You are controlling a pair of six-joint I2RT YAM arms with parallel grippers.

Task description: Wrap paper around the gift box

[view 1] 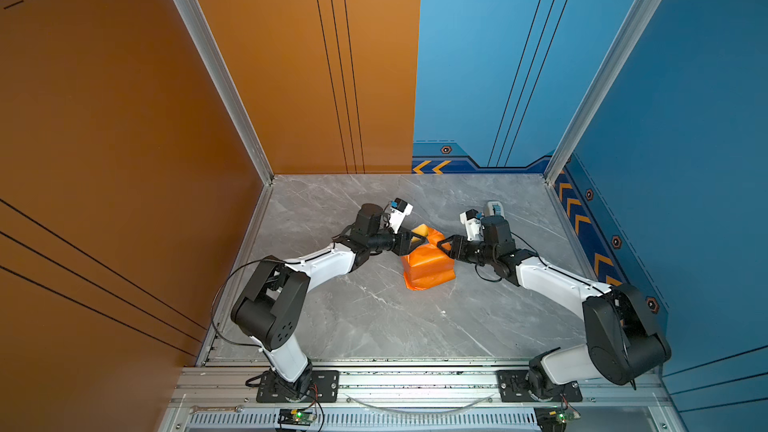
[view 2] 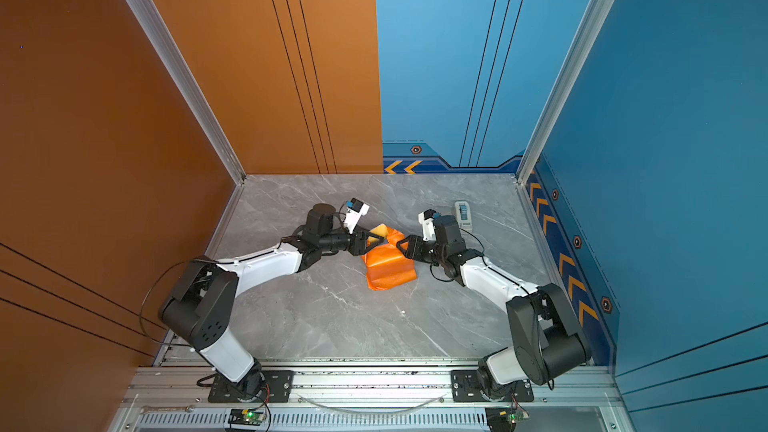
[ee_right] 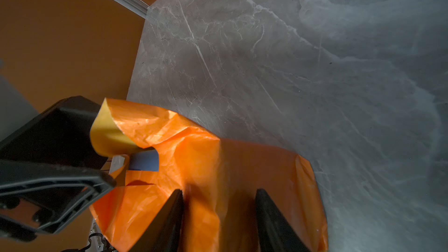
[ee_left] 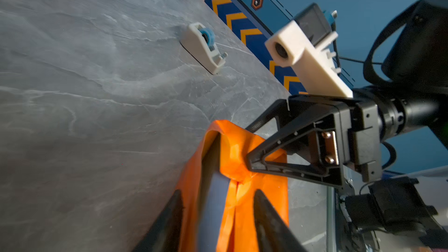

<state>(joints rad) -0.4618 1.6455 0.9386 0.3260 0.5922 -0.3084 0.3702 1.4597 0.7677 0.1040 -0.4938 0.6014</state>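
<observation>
Partly open, left tool (ee_left: 218,193) astride paper (ee_left: 242,146)

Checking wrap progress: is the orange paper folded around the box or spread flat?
Folded: the glossy orange paper drapes over the dark blue gift box, visible only through a gap.

We see a small white tape holder (view 2: 463,214) with a blue roll sitting on the gray stone table (view 1: 374,317) near the blue wall (view 1: 685,118), an orange wall (view 1: 104,118) on the other side, and a metal wrench (view 1: 216,409) lying on the front rail.
</observation>
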